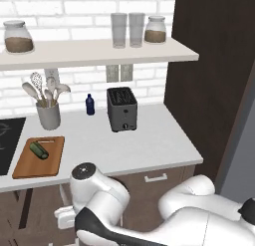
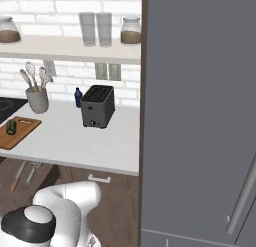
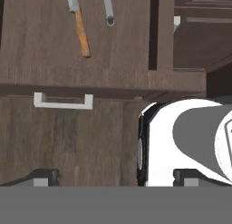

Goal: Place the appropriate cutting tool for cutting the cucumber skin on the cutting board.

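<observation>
Fingers (image 3: 45, 177) first: you get two dark tips poking up at the bottom of the hand view, set well apart with nothing between them, so they're spread wide and empty. Midway between them sits the gripper (image 3: 115, 177), looking down at a dark wood drawer front (image 3: 68, 141) with a white handle (image 3: 63, 101).

No writing, brand or label readable anywhere you look, not on the jars, the toaster or the bottle.

Now the peeler (image 3: 108, 10): you see it inside the open drawer (image 3: 41, 41), at the top of the hand view. What shows is a slim, plain grey metal handle with a rounded end; the forked head is cut off by the frame edge. Its long axis runs roughly up-down in that view, handle end toward the drawer front. Just beside it, not touching, lies the orange-handled knife (image 3: 79, 28), nearly parallel, slightly tilted. From the right base view you can spot the peeler (image 2: 33, 171) and knife (image 2: 18, 175) low down below the tabletop (image 2: 75, 141) edge, too small for detail.

Up top, the cutting board (image 1: 30, 168) is flat on the tabletop near its front edge, orange-brown with rounded corners. The cucumber (image 1: 39, 150) lies on it, a stubby dark green cylinder set diagonally. Behind are a utensil holder (image 1: 49, 115), a small blue bottle (image 1: 90, 104) and a grey toaster (image 1: 122, 109).
</observation>
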Controlling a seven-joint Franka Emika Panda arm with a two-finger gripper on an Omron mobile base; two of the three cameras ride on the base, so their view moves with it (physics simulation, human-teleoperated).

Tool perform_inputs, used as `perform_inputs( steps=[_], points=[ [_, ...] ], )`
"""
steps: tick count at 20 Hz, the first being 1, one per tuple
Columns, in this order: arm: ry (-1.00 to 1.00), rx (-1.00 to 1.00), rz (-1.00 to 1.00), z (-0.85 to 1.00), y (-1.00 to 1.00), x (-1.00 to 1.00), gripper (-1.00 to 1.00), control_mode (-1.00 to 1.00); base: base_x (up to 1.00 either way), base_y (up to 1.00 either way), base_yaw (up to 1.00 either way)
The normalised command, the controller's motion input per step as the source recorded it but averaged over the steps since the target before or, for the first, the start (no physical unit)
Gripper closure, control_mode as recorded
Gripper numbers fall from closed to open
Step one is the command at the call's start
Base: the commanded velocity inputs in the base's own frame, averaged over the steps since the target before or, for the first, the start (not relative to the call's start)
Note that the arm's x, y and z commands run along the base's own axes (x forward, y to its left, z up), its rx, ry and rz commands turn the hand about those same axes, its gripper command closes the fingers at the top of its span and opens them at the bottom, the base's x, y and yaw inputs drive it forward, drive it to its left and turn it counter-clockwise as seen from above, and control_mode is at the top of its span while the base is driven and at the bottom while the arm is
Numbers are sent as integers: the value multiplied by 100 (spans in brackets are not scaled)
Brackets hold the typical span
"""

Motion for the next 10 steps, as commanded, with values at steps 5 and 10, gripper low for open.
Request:
perform_inputs(
  steps=[5,10],
  points=[
    [-6,0,5,5,0,80,-100,-100,0,0,0],
    [-5,0,6,-9,0,69,-100,-100,0,0,0]
  ],
)
